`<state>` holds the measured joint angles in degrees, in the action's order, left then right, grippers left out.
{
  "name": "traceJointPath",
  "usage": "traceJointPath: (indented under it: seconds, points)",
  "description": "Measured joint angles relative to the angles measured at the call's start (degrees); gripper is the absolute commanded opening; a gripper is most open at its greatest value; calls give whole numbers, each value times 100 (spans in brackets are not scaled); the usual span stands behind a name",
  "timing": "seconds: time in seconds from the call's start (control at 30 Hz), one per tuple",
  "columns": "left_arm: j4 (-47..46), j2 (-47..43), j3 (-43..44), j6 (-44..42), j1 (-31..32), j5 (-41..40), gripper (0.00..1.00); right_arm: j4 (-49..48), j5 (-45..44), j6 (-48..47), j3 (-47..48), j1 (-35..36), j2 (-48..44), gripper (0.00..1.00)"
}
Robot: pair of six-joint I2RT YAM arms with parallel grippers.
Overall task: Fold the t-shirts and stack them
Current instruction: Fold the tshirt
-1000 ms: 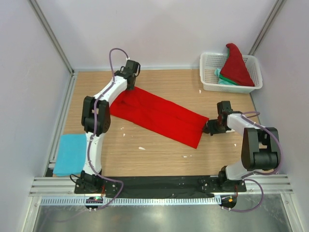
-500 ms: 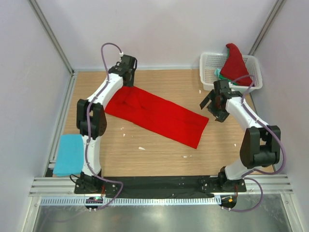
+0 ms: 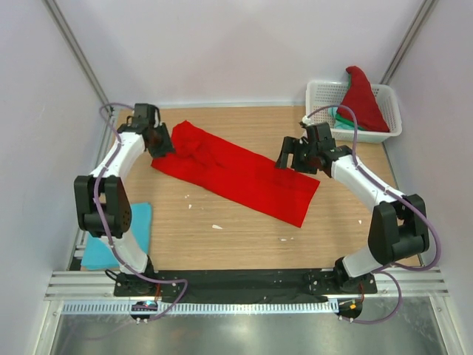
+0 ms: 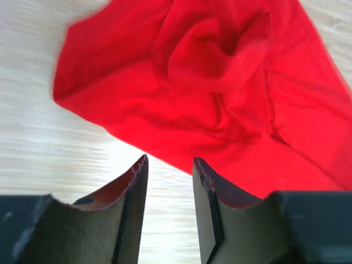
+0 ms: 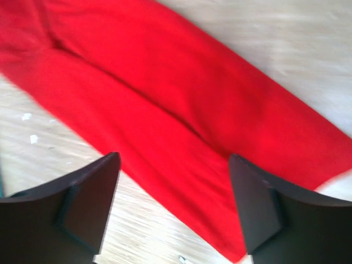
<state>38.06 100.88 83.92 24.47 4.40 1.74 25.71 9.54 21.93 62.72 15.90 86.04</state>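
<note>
A bright red t-shirt lies on the wooden table as a long strip, slanting from upper left to lower right. Its left end is bunched into a lump. My left gripper hangs at that left end. Its jaws stand apart over bare wood just off the cloth edge, with nothing between them. My right gripper hovers over the strip's far right edge, jaws wide open above the red cloth. A folded light blue t-shirt lies at the near left, partly behind my left arm.
A white lattice basket stands at the back right. It holds a heaped red t-shirt and a teal-green one. Small white flecks dot the wood in front of the strip. Grey walls close in the table.
Both grippers opened and let go of the strip's ends. My left arm swung out to the left. My right gripper moved up and left over the strip. The left end spread out to the left.
</note>
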Motion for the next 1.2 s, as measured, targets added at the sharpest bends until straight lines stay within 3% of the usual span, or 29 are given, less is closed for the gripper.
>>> traceJointPath:
  seconds: [0.07, 0.23, 0.43, 0.63, 0.87, 1.03, 1.07, 1.1, 1.2]
  points:
    - [-374, 0, -428, 461, -393, 654, 37, -297, 345, -33, -7, 26, 4, 82]
    - [-1290, 181, -1150, 1545, -1119, 1827, 50, -608, 745, -127, -4, 210, 9, 82]
    - [-2479, 809, -1163, 2332, -1067, 2529, 50, -612, 872, -175, -13, 284, 9, 83]
    - [-2870, 1128, -1108, 2658, -1040, 2684, 51, -599, 855, -199, -192, 278, -57, 83]
    - [-2981, 1401, -942, 2826, -1040, 2702, 39, -599, 839, -232, -197, 278, -55, 82]
    - [-3032, 1659, -603, 2922, -1036, 2793, 16, -601, 839, -236, -197, 278, -48, 82]
    - [-3053, 1696, -542, 2920, -1034, 2802, 5, -599, 839, -238, -197, 278, -46, 82]
    - [-3058, 1718, -481, 2933, -1025, 2809, 0, -599, 839, -243, -197, 278, -39, 82]
    - [-3060, 1733, -273, 2903, -973, 2830, 0, -601, 837, -273, -197, 278, 35, 82]
